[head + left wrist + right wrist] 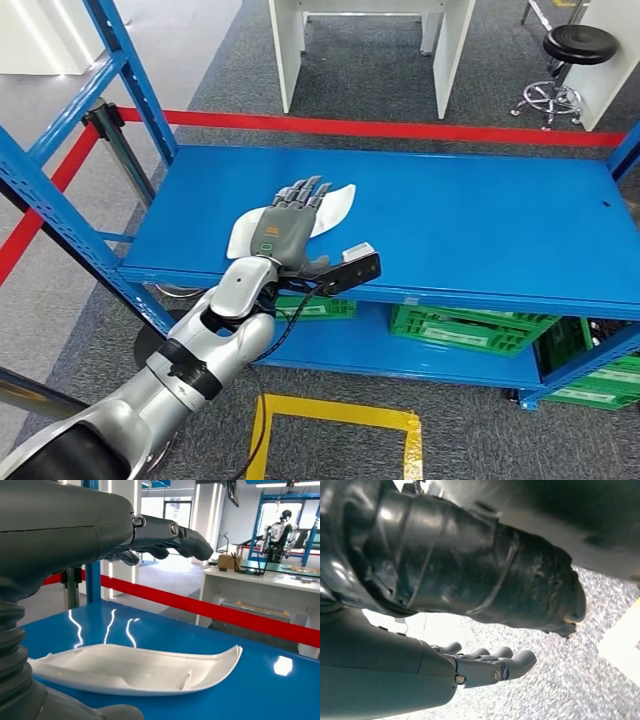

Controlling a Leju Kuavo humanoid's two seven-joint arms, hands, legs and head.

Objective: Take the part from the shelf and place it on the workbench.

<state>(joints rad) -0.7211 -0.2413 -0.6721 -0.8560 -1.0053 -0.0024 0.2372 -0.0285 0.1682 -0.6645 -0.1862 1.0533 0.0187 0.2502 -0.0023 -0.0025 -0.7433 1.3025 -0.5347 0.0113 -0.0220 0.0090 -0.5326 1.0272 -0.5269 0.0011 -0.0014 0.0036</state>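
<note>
The blue shelf [468, 225] has a glossy top board (ceiling lights mirror on it in the left wrist view) carried on blue uprights. One thing lies directly on it: a thin white curved part [336, 207] [139, 669], resting flat toward the left near side. On the lower board sit green crates [460, 328], toward the right.

In the head view, the left hand [287, 232] covers the middle of the flat white plastic part [338, 207] on the blue metal shelf [483, 225]. Green plastic crates [468, 330] sit half hidden under it. The fingers [181, 535] are above the part, not touching it.
</note>
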